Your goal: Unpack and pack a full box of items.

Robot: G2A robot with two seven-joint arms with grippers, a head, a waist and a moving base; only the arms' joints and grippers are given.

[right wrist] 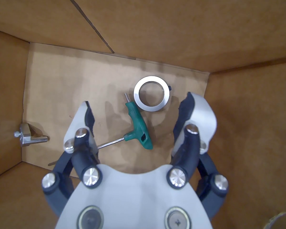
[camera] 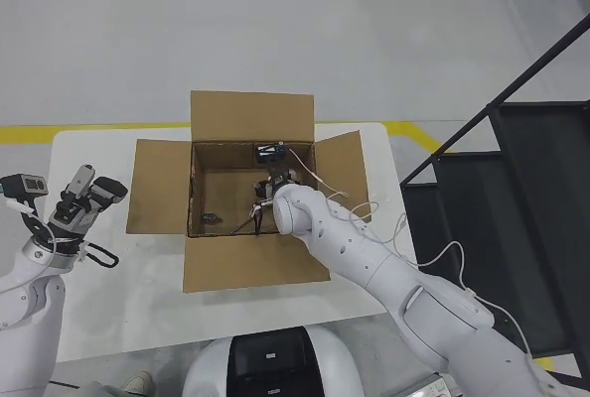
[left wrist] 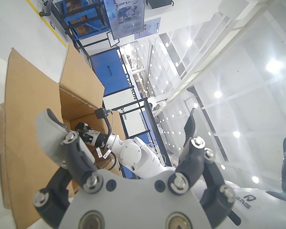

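Note:
An open cardboard box (camera: 252, 107) stands on the white table (camera: 116, 308), flaps spread. On its floor lie a green T-handle hex key (right wrist: 138, 125), a silver metal ring (right wrist: 151, 96) and a small metal bracket (right wrist: 28, 137). My right gripper (right wrist: 138, 110) hangs inside the box above the hex key, open, nothing between its fingers. In the top view the right gripper (camera: 265, 203) is low in the box, with the bracket (camera: 212, 216) toward the left wall. My left gripper (camera: 88, 189) is held up over the table left of the box, open and empty; it also shows as the gripper (left wrist: 120, 129).
A black staircase (camera: 533, 189) stands right of the table. A yellow floor line (camera: 37, 132) runs behind it. The box's left flap (left wrist: 26, 101) rises close to the left gripper. Bare tabletop lies in front of the box on the left.

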